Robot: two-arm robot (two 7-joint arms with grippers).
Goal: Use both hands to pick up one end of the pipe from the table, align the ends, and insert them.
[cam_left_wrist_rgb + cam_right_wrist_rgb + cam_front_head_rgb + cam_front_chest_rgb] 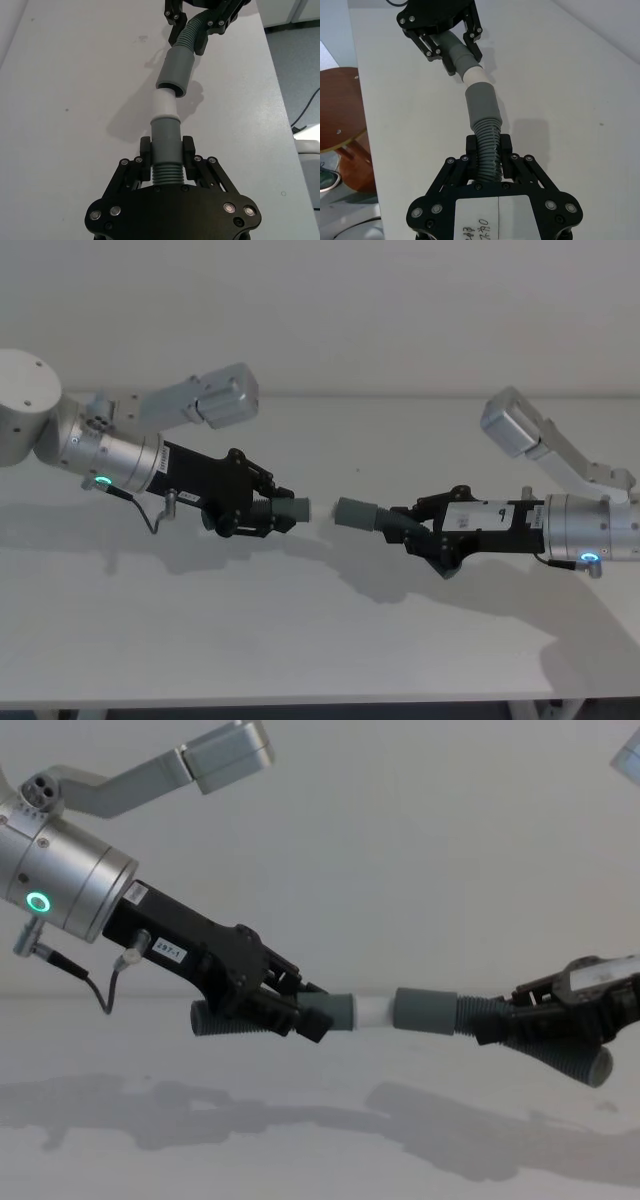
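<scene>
Cuffs (425, 1011) meet between left hand (167, 150) and right hand (489, 150), each clamping its hose piece.

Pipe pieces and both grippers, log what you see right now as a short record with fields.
left gripper: shut on the dark grey ribbed hose piece with the white tip, held above the white table
right gripper: shut on the second ribbed hose piece with the smooth grey cuff, also in the air
alignment: ends face each other, roughly in line
insertion: white tip at the cuff's mouth, mostly exposed, not seated
</scene>
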